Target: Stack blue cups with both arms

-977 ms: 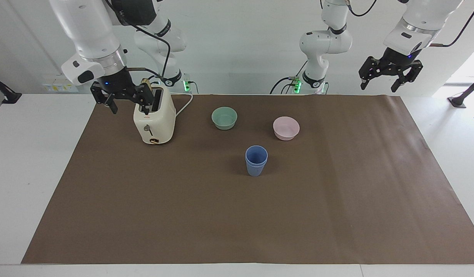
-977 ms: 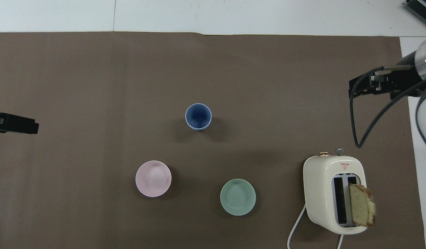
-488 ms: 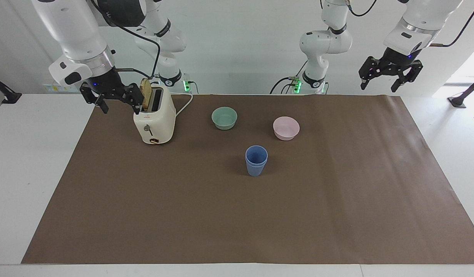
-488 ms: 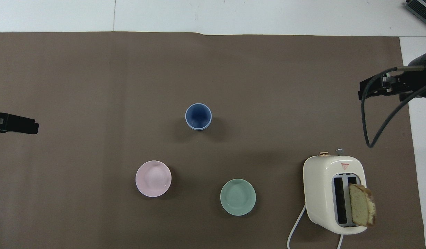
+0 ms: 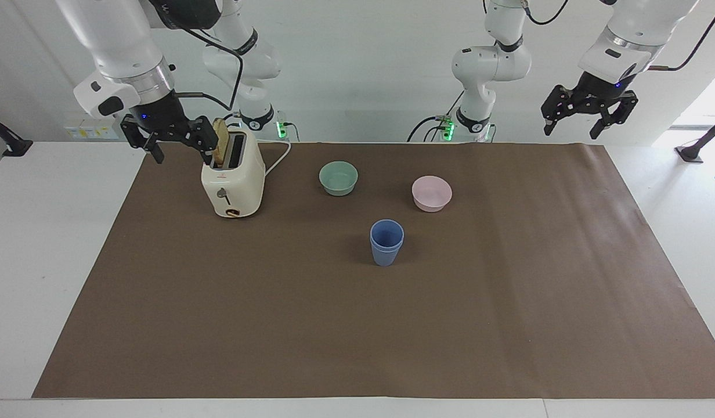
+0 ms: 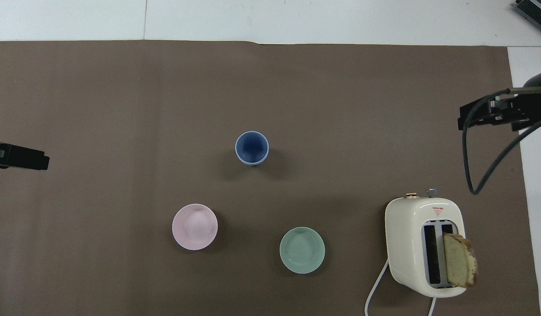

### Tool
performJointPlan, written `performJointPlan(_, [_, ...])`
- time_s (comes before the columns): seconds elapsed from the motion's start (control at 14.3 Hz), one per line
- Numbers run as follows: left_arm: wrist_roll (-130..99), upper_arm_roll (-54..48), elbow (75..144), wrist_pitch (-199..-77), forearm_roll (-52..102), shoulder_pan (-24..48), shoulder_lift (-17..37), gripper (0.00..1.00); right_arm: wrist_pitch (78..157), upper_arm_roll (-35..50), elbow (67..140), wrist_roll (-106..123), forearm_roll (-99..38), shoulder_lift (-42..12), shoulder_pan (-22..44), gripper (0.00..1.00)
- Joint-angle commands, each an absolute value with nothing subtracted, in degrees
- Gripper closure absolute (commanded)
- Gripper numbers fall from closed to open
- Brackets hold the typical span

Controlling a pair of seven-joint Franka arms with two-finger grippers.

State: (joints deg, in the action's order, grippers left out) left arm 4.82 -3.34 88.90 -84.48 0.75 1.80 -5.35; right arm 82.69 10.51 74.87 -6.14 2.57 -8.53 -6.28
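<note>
The blue cups (image 5: 386,242) stand upright mid-mat, one nested in the other, a second rim showing just below the top one; from above they read as a single blue ring (image 6: 252,148). No gripper touches them. My right gripper (image 5: 183,148) hangs open and empty in the air beside the toaster, over the mat's edge at the right arm's end (image 6: 490,115). My left gripper (image 5: 572,131) waits raised and open, empty, over the mat's edge at the left arm's end; only its tip (image 6: 20,156) shows from above.
A cream toaster (image 5: 233,180) with a bread slice (image 6: 459,265) sticking out stands near the robots at the right arm's end, its cord trailing toward them. A mint-green bowl (image 5: 338,177) and a pink bowl (image 5: 432,193) sit nearer to the robots than the cups.
My right gripper has risen and drawn away from the toaster toward the right arm's end of the table. The left arm and the cups have not moved.
</note>
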Motion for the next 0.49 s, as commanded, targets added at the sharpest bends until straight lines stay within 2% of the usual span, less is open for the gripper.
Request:
performJointPlan(0.0, [5.36,-3.78,89.3,-83.67,1.32,0.7,-6.24,0.0,82.88,10.9,76.03,-5.01,1.49,-7.56,-7.12,0.0])
performJointPlan(0.42, [5.36,-3.78,89.3,-83.67,1.32,0.7,-6.24,0.0,82.79,10.72,76.03,-5.1,1.41,-7.56,-7.21,0.0])
